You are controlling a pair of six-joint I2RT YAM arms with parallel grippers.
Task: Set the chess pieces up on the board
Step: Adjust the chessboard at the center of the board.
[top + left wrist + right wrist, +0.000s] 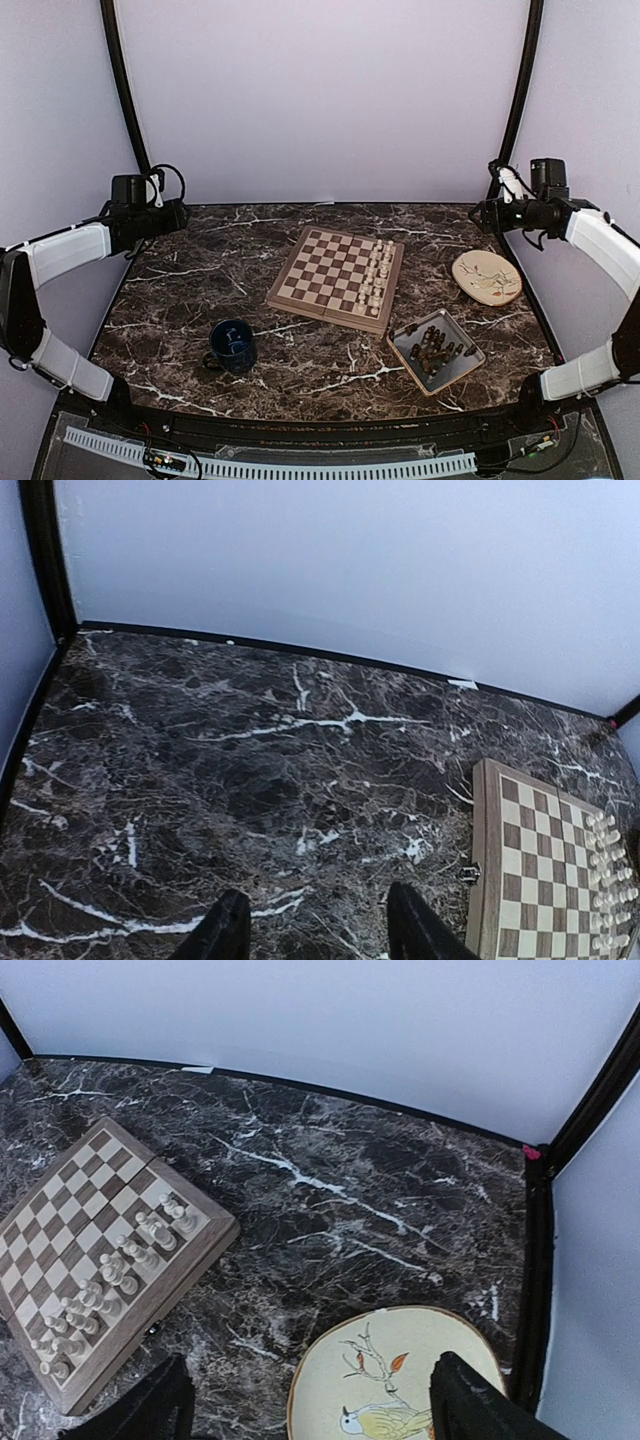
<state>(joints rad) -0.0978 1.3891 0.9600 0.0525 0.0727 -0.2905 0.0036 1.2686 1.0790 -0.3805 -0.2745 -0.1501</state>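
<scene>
Marble bench (180,290), dark and white-veined, bears the checkered wooden board (325,268), cream pieces (378,270) along one edge. Jaws of left gripper (318,910) and right gripper (310,1380) gape empty.

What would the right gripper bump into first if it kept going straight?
Probably the bird plate, seen just ahead of the right gripper in its wrist view. Depth is unclear, so maybe the marble table beside it.

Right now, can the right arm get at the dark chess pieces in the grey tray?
Probably yes. The dark chess pieces lie uncovered in the grey tray on that arm's side, nothing stands over them, and the right gripper is open and empty.
</scene>
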